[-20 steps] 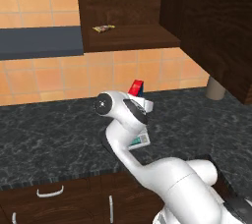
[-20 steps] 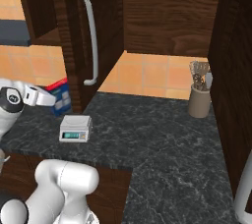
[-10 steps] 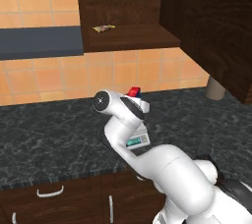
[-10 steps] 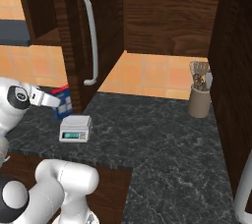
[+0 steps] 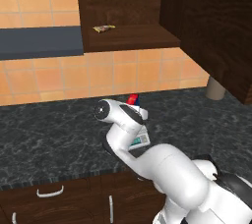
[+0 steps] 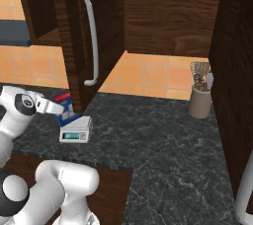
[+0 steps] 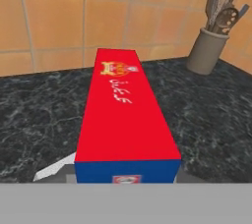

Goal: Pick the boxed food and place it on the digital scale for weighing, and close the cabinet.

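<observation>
The fingers [image 6: 58, 108] are clamped on the carton [image 7: 125, 120], which is held just above the scale [image 6: 76, 129] on the dark surface [image 6: 163, 145]. Farther back, a utensil pot [image 6: 200, 101] is seen by the tiled wall. The cabinet [image 6: 94, 26] door is open, and a snack packet [image 5: 104, 28] lies on its shelf.

The arm [image 5: 123, 134] hides most of the digital scale [image 5: 139, 141] and boxed food [image 5: 133, 100]
</observation>
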Controlling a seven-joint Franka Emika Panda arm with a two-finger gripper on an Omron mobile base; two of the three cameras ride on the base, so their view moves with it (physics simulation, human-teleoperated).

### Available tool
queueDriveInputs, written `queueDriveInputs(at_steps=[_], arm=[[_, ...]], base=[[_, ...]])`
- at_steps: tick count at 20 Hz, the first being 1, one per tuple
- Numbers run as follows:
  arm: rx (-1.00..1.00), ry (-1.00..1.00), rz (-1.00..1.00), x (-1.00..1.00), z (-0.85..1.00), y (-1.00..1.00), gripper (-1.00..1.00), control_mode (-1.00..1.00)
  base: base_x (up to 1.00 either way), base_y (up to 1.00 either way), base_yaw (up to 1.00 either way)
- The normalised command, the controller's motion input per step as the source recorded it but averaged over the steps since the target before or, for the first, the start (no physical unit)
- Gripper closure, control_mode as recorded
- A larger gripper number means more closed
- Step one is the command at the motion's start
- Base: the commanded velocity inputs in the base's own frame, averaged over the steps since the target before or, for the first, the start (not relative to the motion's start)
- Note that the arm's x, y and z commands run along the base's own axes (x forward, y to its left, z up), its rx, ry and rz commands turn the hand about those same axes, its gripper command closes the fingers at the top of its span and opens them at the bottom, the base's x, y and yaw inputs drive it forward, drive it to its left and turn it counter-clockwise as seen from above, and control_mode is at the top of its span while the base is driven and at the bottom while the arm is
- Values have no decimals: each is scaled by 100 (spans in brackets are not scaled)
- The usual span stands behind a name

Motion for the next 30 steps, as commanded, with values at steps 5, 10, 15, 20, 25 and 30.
queueDriveInputs(at_steps=[5, 10, 15, 20, 25, 30], arm=[[0, 0, 0, 20, -27, 0, 100, -100], [0, -3, 0, 18, -25, 0, 100, -100], [0, -10, 0, 12, -19, 0, 100, -100], [0, -5, 0, 11, 0, 0, 100, -100], [0, 0, 0, 18, -2, 0, 100, -100], [0, 0, 0, 3, -2, 0, -100, -100]], base=[[0, 0, 0], [0, 0, 0], [0, 0, 0], [0, 0, 0], [0, 0, 0], [0, 0, 0]])
